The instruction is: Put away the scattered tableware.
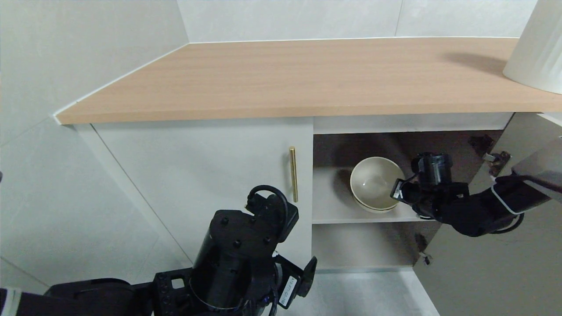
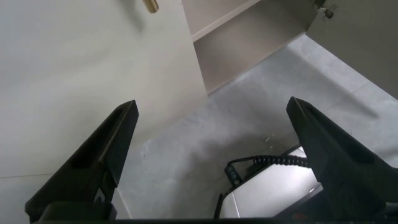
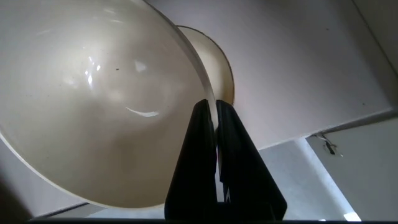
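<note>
The left gripper (image 2: 211,124) hangs low, jaws spread wide and empty, before the closed door (image 1: 197,175) and its brass handle (image 1: 293,174). In the open compartment the bowl (image 1: 374,183) rests on the shelf (image 1: 333,210), seemingly nested on a second bowl (image 3: 217,59), with the right gripper (image 1: 398,192) clenched on its rim. It should be seated level before release, and the arm should then back straight out. The open door (image 1: 483,263) and its hinge (image 1: 496,160) crowd the arm. A white ribbed vessel (image 1: 538,48) stands on the desk (image 1: 307,79).
</note>
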